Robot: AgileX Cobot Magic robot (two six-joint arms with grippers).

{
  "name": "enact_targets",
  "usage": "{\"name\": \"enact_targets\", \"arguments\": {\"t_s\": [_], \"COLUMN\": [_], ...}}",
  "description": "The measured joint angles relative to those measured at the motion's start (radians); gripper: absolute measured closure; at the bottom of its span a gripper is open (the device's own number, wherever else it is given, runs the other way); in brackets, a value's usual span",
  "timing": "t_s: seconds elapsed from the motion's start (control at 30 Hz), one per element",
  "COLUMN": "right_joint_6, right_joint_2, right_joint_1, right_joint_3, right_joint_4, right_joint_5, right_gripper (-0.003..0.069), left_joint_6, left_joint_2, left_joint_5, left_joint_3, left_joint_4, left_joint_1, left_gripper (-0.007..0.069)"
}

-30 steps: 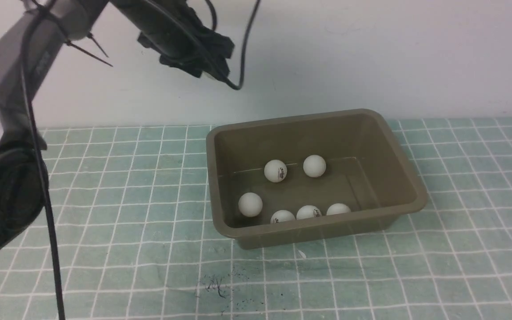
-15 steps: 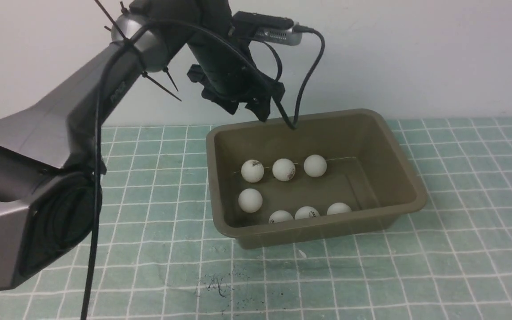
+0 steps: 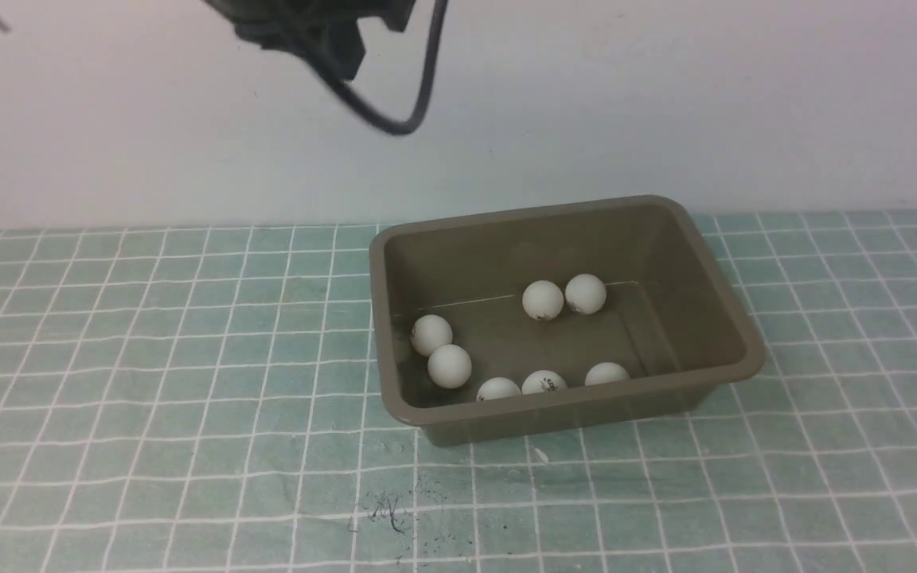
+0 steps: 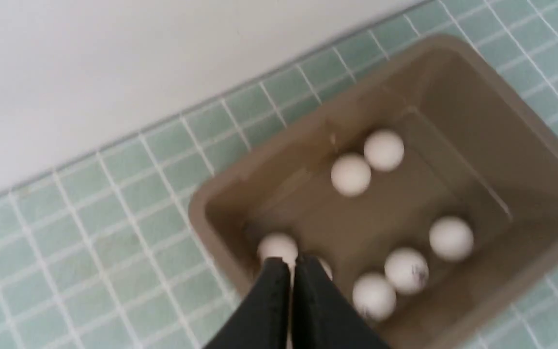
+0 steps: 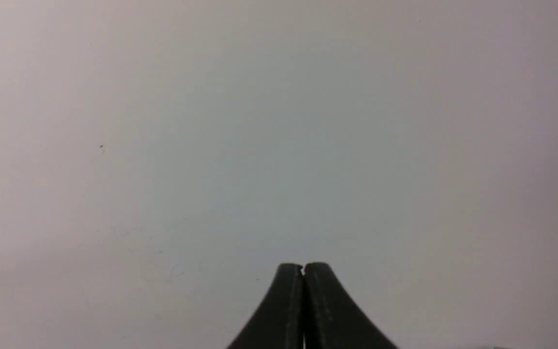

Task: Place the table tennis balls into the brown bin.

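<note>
We find all seven small matte white table tennis balls [image 3: 543, 300] inside the olive-brown rectangular plastic bin [image 3: 570, 208], below our nearer left gripper [image 4: 292, 264], pressed together and empty like the right gripper [image 5: 303, 269]

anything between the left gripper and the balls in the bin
Nothing visible does. The brown bin is open-topped with no lid, and all seven table tennis balls lie bare on its floor. The left gripper hangs shut above them, with only air in between.
</note>
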Motion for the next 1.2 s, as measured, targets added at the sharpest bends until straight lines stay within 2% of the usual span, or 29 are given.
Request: {"name": "enact_targets", "arguments": {"t_s": [0.2,0.23,0.33,0.63,0.73,0.9,1.2], "right_joint_6": [0.081,0.081,0.086,0.086,0.086,0.087,0.087], "right_joint_2": [0.000,0.000,0.000,0.000,0.000,0.000,0.000], "right_joint_1": [0.000,0.000,0.000,0.000,0.000,0.000,0.000], "right_joint_3": [0.037,0.037,0.037,0.037,0.037,0.037,0.037], "right_joint_4": [-0.083,-0.085,-0.108,-0.112,-0.113,-0.113,-0.113], "right_joint_5": [-0.067,-0.067,-0.072,-0.073,-0.073,-0.073,-0.073], "right_gripper": [0.0673,0.0673,0.0673,0.0673,0.0673,0.0673,0.0673], "left_joint_6": [0.000,0.000,0.003,0.009,0.007,0.000,0.004], "left_joint_2": [-0.259,-0.269,-0.448,-0.836,-0.951,-1.111,-1.224], "left_joint_5": [-0.066,-0.066,-0.220,-0.630,-0.718,-0.755,-0.692], "left_joint_3": [0.360,0.360,0.595,0.999,1.088,1.173,1.191], "left_joint_4": [0.009,0.009,0.009,0.010,0.010,0.010,0.014], "left_joint_1": [0.000,0.000,0.000,0.000,0.000,0.000,0.000], "left_gripper": [0.0629,0.0629,0.0629,0.0629,0.0629,0.0629,0.0629]}}
